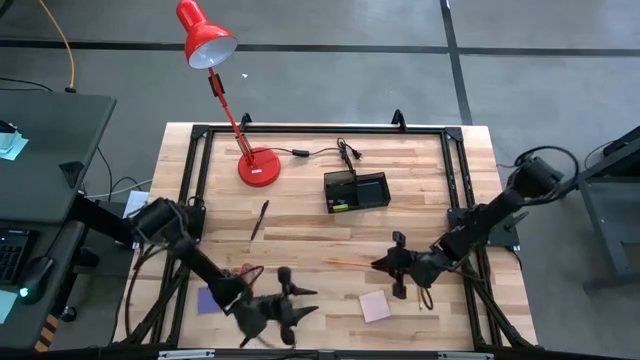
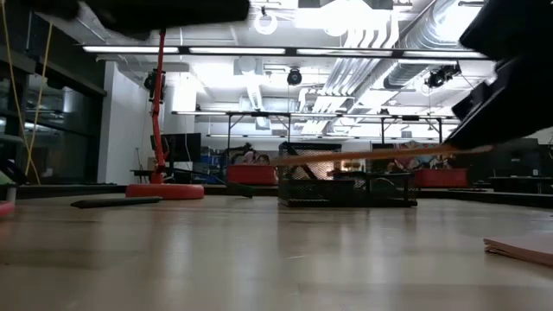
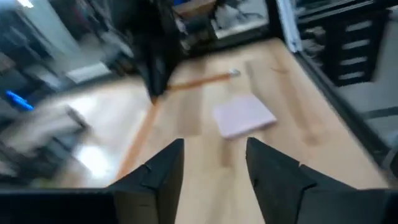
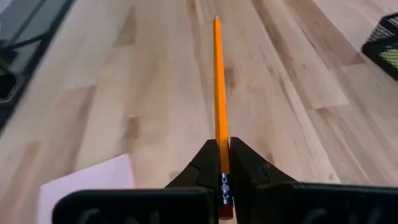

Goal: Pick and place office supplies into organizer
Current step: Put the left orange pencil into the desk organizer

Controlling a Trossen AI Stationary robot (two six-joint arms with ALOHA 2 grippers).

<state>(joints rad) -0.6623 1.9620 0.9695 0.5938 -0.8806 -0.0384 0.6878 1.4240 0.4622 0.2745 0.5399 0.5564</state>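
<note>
Right gripper (image 4: pixel 222 163) pinches a pencil (image 4: pixel 217 81) by its eraser end; hold it out to the left gripper (image 3: pixel 211 165), which stands spread to take it over by the other end

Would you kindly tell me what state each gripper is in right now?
Left gripper: open, holding nothing, above the near table edge.
Right gripper: shut on the orange-yellow wooden pencil, gripped near its eraser end.

Grey floor (image 1: pixel 330 80), ceiling strip lights (image 2: pixel 216 49), ducts (image 2: pixel 389 34).
</note>
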